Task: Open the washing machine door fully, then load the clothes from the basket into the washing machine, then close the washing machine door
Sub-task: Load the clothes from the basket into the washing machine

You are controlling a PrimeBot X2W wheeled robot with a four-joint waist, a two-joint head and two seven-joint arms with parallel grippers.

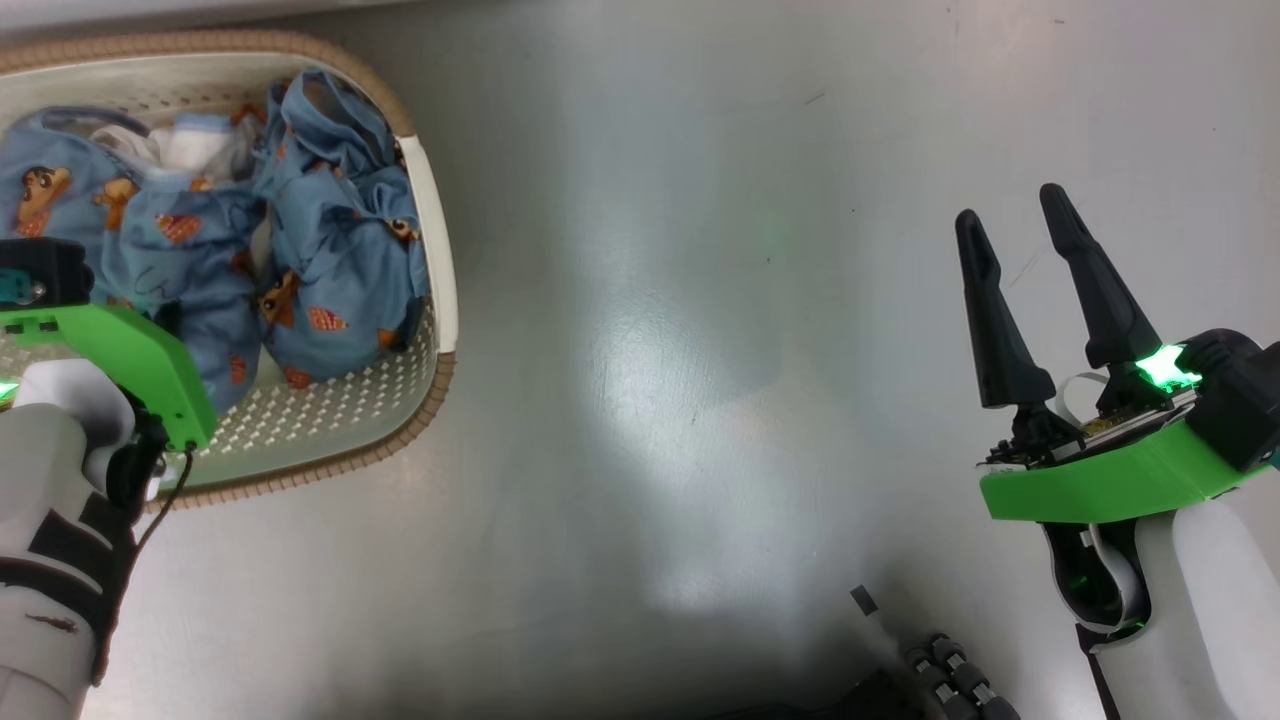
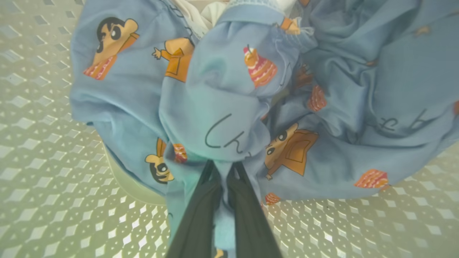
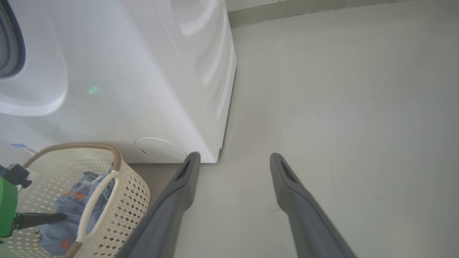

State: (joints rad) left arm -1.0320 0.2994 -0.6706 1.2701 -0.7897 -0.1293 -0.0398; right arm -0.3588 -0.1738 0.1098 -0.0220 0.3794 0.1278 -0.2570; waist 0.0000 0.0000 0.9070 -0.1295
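The left gripper's (image 2: 222, 167) jaws are pressed almost together, pinching a fold of the clothes (image 2: 229, 107). The blue cloth bunches just above the tips and a strip of it runs down between the two dark fingers (image 2: 200, 215). The right gripper's (image 1: 1010, 205) jaws are spread wide with nothing between them, and it hangs over bare floor (image 1: 700, 300), well apart from the load.

The clothes lie heaped in the basket (image 1: 441, 270). One knotted bundle rests against the wall nearest the right arm and the rest lie toward the far rim. The perforated bottom is bare along the near rim, where the left arm reaches in. Nothing looks lifted clear of the basket yet, so by my reading the loading step is at its very start: the first garment is gripped but not raised.

In the right wrist view the basket stands on the floor just beside the foot of the washer (image 3: 143, 71), near its round lower cover. Only a dark curved edge shows at the washer's front, so I cannot tell whether the door is fully open.

What is left, as I judge it, is to lift this garment out, carry it into the drum, do the same for each remaining piece, and then shut the door.
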